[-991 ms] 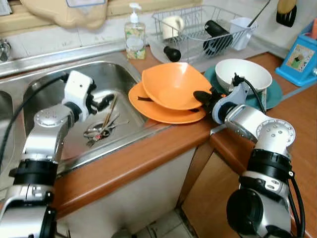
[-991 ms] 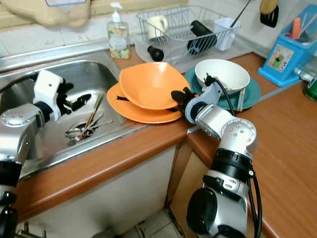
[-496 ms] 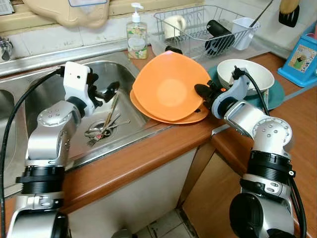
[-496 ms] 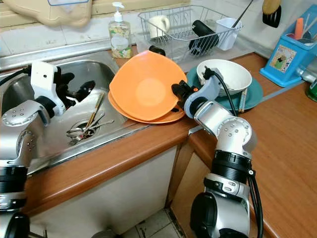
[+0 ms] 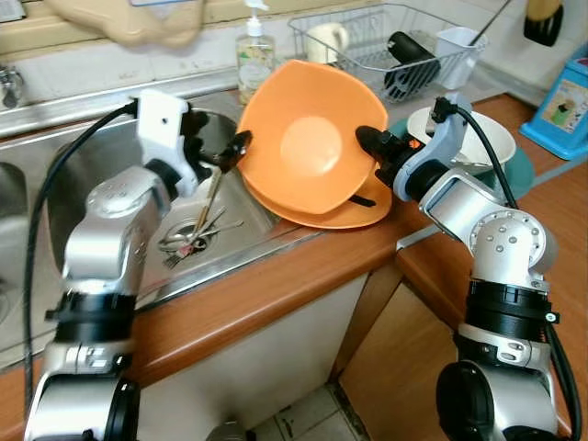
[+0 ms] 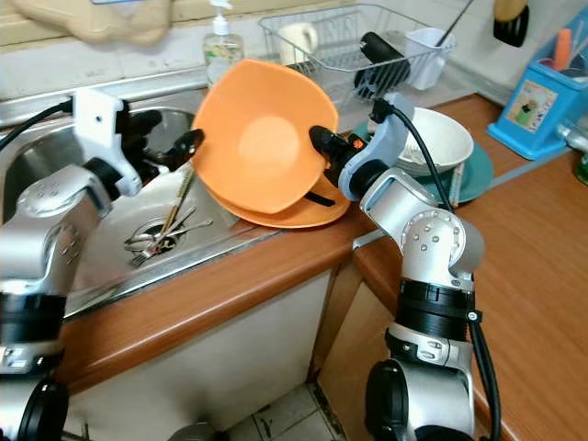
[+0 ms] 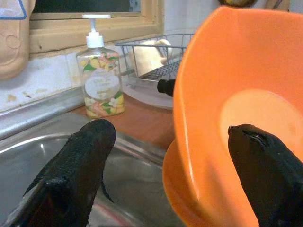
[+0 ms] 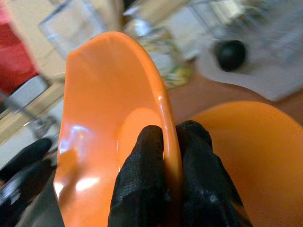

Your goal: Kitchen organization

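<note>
Left eye view: we see the right gripper [image 5: 366, 143] pinching the orange bowl [image 5: 308, 147] by its rim, tilted on edge above the orange plate [image 5: 317, 209]; the left gripper [image 5: 235, 149] spreads wide at its opposite rim.

Bowl [image 5: 308, 147]: plain orange. Plate [image 5: 322, 207] beneath: same orange. Second bowl [image 5: 473, 147]: white, on a teal plate [image 5: 514, 175]. Sink [image 5: 92, 175]: bare steel grey. Soap bottle [image 7: 100, 87]: clear, white pump, floral label in yellow, green and pink. Counter [image 5: 276, 285]: reddish-brown wood. Rack [image 5: 367, 46]: silver wire. Fingers [image 8: 142, 189]: black.
</note>
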